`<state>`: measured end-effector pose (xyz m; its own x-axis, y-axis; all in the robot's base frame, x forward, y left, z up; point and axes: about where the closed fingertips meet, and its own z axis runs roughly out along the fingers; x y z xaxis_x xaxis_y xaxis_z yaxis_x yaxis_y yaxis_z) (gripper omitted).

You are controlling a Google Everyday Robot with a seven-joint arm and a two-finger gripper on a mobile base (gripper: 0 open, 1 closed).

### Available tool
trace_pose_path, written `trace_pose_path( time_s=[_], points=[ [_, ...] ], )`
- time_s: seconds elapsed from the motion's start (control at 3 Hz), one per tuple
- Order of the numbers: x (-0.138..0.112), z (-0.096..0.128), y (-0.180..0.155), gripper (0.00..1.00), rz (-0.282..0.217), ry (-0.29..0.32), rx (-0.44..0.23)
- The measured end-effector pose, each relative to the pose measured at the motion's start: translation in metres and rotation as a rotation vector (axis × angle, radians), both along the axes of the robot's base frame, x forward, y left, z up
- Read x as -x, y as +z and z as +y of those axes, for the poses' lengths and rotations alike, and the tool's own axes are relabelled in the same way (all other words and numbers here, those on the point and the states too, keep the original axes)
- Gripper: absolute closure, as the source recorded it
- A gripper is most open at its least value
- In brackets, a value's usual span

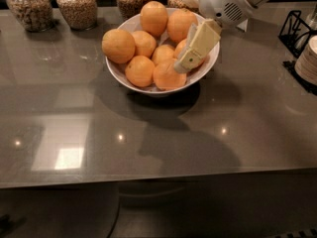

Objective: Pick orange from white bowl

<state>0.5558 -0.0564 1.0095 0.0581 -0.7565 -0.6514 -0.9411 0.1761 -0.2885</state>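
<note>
The white bowl [148, 87] stands on the dark grey counter, at the back, centre. It holds several oranges [119, 45] piled up, one [153, 18] on top at the back. My gripper [187, 62], cream-coloured on a white arm, reaches in from the upper right. It hangs over the right side of the bowl, its tip at the oranges near the front orange [167, 76]. It covers part of one orange on the right side.
Glass jars of grain [77, 5] stand in a row behind the bowl. A black wire rack [295, 29] and a stack of white plates [309, 58] sit at the right edge. The counter's front edge [158, 178] runs across the lower part of the view.
</note>
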Motion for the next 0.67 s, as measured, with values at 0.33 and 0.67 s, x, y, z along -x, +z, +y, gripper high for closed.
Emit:
trace_pose_path(
  time_s=[0.33,0.67],
  points=[
    [-0.0001,0.0001,-0.0001,0.0,0.0,0.0,0.0],
    [-0.0069,0.0072,-0.0047,0.0,-0.03,0.018,-0.003]
  ],
)
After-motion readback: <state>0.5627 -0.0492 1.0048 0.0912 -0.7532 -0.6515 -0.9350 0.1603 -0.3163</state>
